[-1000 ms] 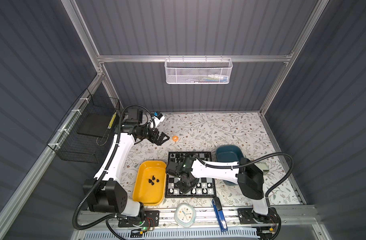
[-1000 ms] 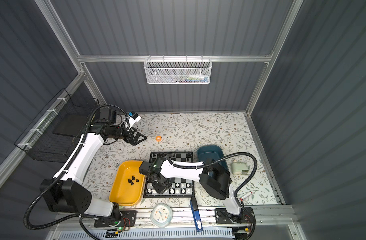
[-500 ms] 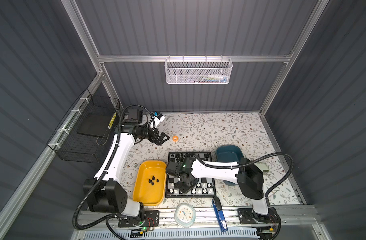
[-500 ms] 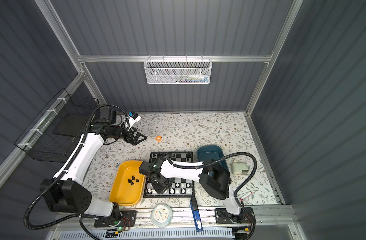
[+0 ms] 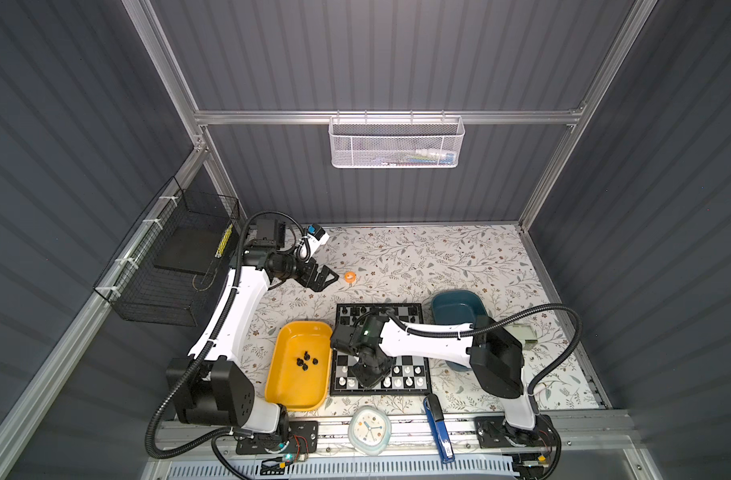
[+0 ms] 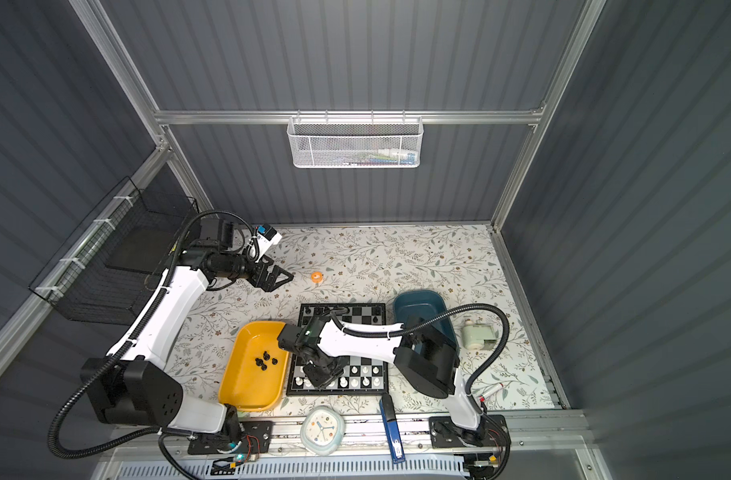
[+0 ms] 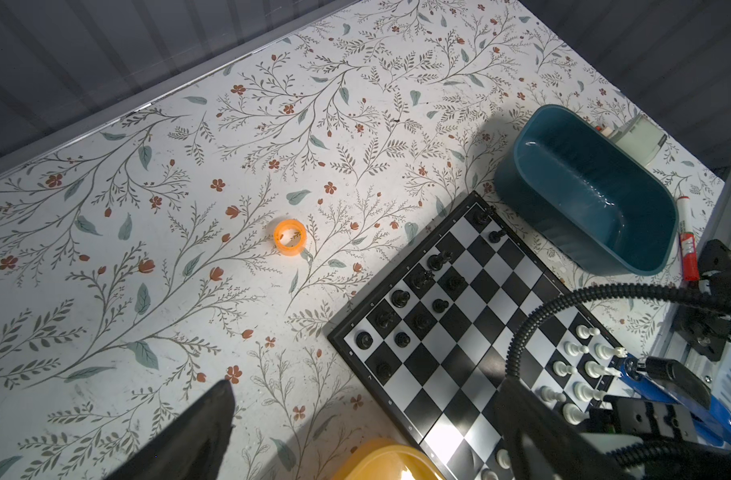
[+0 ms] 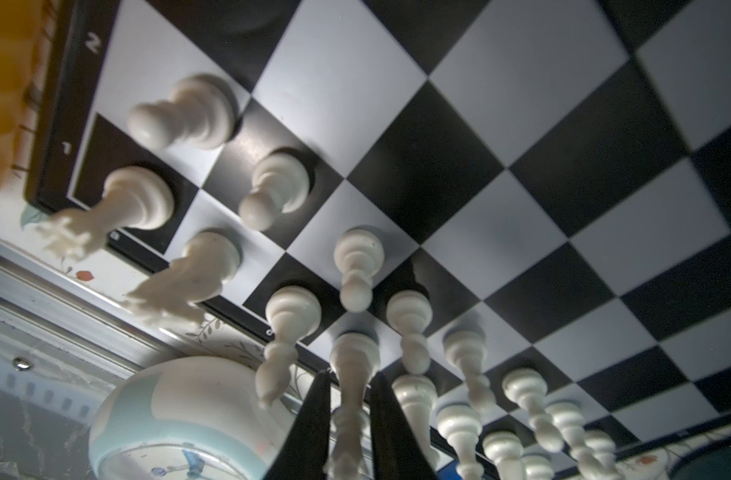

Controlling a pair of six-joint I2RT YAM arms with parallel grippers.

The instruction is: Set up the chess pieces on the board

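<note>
Step in hand: seating the white back rank. Right gripper [image 8: 350, 376] is closed on a tall white plastic chessman [image 8: 354, 353]. Its base looks down on a square at the near edge of the black-and-silver checked chessboard [image 7: 472, 332]. Left gripper [image 5: 328, 282] gapes wide, holding nothing, near the desk's far-left corner.

Next, probably: let go and lift straight up, clear of the neighbouring pieces. A few glossy black chessmen [image 5: 306, 360] lie in the yellow plastic tray [image 5: 297, 388].

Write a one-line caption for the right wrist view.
Right gripper closed on a tall white piece standing in the board's edge row, other white chessmen around it.
</note>
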